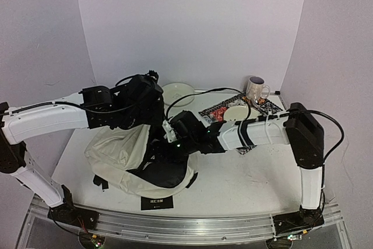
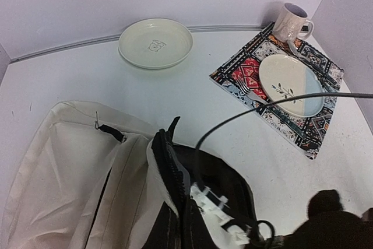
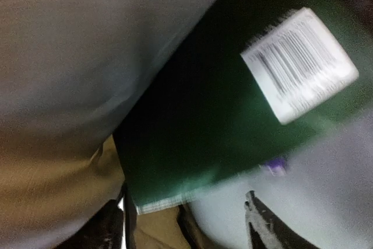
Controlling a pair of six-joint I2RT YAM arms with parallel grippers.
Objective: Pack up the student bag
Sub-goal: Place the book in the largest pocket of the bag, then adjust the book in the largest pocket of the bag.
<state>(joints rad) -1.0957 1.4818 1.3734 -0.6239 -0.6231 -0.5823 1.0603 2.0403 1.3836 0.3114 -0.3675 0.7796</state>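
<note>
Right end effector point(image 3: 186, 232): fingers apart, at the mouth of the student bag point(image 1: 116, 155).
Left end effector point(image 1: 156, 125): closed at the bag's mouth.
Bag: open on the desk point(image 1: 245, 173).
Progress: your green book point(image 3: 192, 121) looks in; zipping remains.

On the right wrist camera everything was blurred and very close. A dark green book point(image 3: 204, 121) with a white barcode label point(image 3: 300, 65) lay against the student bag point(image 3: 87, 45) and its pale fabric. My right gripper point(image 3: 186, 228) had its fingers spread apart just below the book's lower edge.
</note>
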